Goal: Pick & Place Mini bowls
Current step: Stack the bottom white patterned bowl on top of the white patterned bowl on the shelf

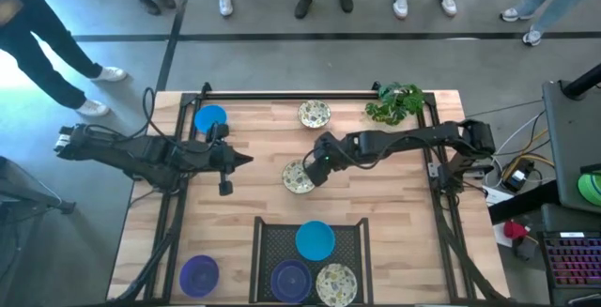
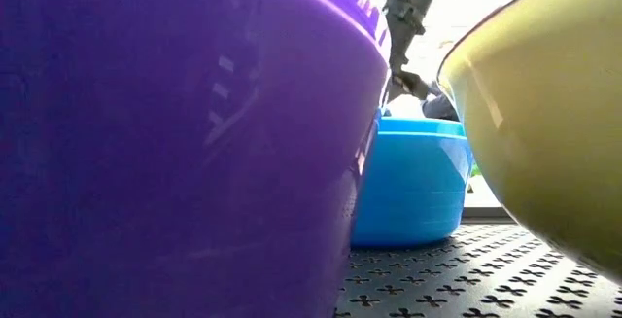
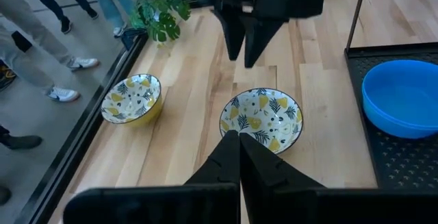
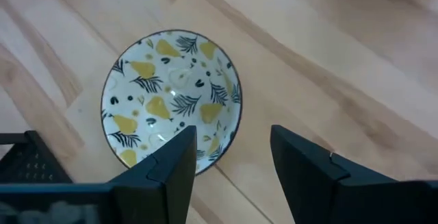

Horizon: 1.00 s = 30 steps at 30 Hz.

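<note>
- Right gripper (image 1: 313, 173) at centre of the high frame, fingers partly open, holding nothing, hovering over the rim of a patterned cream bowl (image 1: 298, 177) on the desk (image 1: 404, 213).
- In the right wrist view, same bowl (image 4: 171, 97) upright on bare wood, one dark finger (image 4: 174, 166) overlapping its rim, the other clear of it.
- Left gripper (image 1: 242, 161) left of centre, fingers pressed together, empty, pointing toward that bowl, apart from it.
- Second patterned bowl (image 1: 315, 114) at upper centre; blue bowl (image 1: 210, 118) at upper left, beside the left arm.
- Black mesh tray (image 1: 272, 246) at lower centre, carrying a blue bowl (image 1: 315, 240), a purple bowl (image 1: 290, 280) and a patterned bowl (image 1: 336, 283).
- Another purple bowl (image 1: 198, 273) on the desk at lower left, outside the tray.
- Leafy plant (image 1: 395, 103) at upper right.
- People's legs and shoes along the top edge.
</note>
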### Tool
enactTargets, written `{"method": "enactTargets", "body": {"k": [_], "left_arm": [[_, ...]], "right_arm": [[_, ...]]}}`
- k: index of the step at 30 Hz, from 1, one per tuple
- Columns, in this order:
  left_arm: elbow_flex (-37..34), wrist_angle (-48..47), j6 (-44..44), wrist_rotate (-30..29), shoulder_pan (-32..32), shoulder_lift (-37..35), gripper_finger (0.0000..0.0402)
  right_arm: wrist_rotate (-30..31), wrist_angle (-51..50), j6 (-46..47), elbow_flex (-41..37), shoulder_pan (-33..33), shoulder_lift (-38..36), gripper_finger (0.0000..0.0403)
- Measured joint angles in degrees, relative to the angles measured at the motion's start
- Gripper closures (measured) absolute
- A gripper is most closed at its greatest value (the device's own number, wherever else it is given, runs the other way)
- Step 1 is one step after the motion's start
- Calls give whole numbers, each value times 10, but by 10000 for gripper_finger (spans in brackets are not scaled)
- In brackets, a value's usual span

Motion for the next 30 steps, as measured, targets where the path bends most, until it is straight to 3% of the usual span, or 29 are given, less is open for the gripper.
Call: {"method": "enactTargets", "body": {"k": [5, 30], "left_arm": [[0, 0, 0, 1, 0, 0, 401], [-2, -1, 1, 2, 0, 1, 402]], "right_arm": [[-17, 39, 7, -30, -9, 14, 218], [-46, 91, 9, -33, -16, 92, 218]]}}
